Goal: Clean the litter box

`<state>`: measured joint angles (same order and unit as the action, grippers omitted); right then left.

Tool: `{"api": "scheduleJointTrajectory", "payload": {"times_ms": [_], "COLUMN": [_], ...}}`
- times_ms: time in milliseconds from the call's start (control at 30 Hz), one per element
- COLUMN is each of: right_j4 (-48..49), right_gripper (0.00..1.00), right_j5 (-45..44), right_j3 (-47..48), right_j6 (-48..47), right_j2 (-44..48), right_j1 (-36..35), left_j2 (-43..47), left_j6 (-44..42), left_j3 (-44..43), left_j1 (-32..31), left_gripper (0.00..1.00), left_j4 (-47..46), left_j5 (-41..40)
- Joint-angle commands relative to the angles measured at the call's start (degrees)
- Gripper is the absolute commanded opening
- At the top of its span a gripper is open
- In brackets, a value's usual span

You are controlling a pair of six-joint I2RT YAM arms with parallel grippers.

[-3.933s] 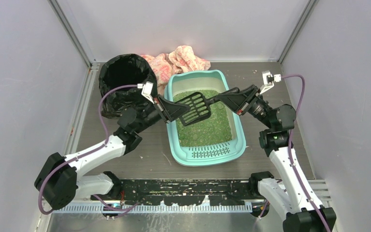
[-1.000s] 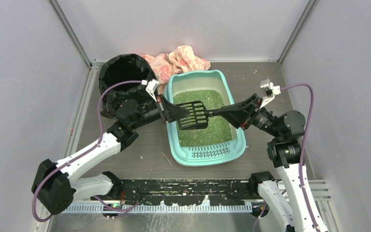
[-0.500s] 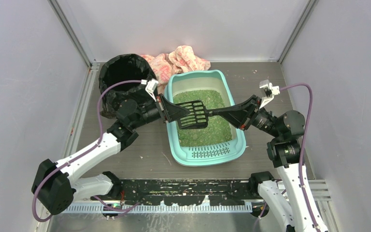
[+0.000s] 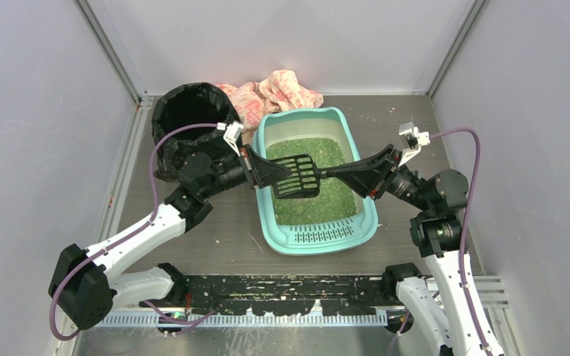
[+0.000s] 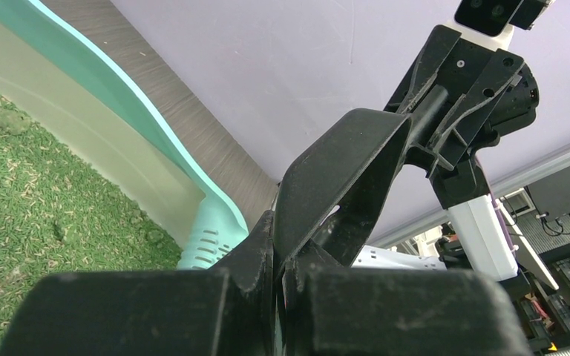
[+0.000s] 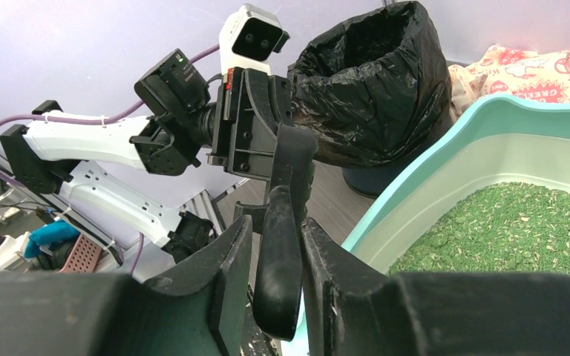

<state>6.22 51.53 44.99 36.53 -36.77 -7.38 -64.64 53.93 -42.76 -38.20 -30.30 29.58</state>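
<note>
The mint-teal litter box [image 4: 295, 113] holds green litter [image 4: 323, 199]; its slotted lip [image 4: 319, 236] faces the arms. A black slotted scoop [image 4: 297, 178] hangs level over the litter. My left gripper [image 4: 272, 172] is shut on the scoop's left edge, seen in the left wrist view [image 5: 278, 259] pinching the thin blade [image 5: 341, 170]. My right gripper [image 4: 340, 174] is part open around the scoop's handle [image 6: 282, 222], which sits between its fingers in the right wrist view [image 6: 276, 252]. I cannot tell whether the scoop carries anything.
A round bin lined with a black bag [image 4: 189, 111] stands left of the box, also in the right wrist view [image 6: 375, 74]. A pink patterned cloth [image 4: 282, 90] lies behind the box. Grey walls close in on the left, the right and the back.
Since 3.9 s ago the scoop and both grippers have shifted nearer and a little lower over the litter, and the right elbow has swung outward. Nothing has moved in the last second.
</note>
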Motion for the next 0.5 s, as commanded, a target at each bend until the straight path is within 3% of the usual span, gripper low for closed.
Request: {"api": "scheduleJointTrajectory", "payload": {"times_ms": [0, 467], "right_j4": [2.7, 3.0], "right_gripper": [0.36, 0.32], "right_j5": [-0.8, -1.3], "right_j3": [0.2, -0.5], "right_j6": [-0.2, -0.5], "right_j2": [-0.2, -0.3], "right_j1": [0.2, 0.2], "left_j2": [0.4, 0.6], "left_j6": [0.4, 0.2], "left_j3": [-0.1, 0.4], "left_j1": [-0.3, -0.7], "left_gripper": [0.0, 0.0], "left_j4": [-4.6, -4.8], "left_j5": [-0.1, -0.2]}}
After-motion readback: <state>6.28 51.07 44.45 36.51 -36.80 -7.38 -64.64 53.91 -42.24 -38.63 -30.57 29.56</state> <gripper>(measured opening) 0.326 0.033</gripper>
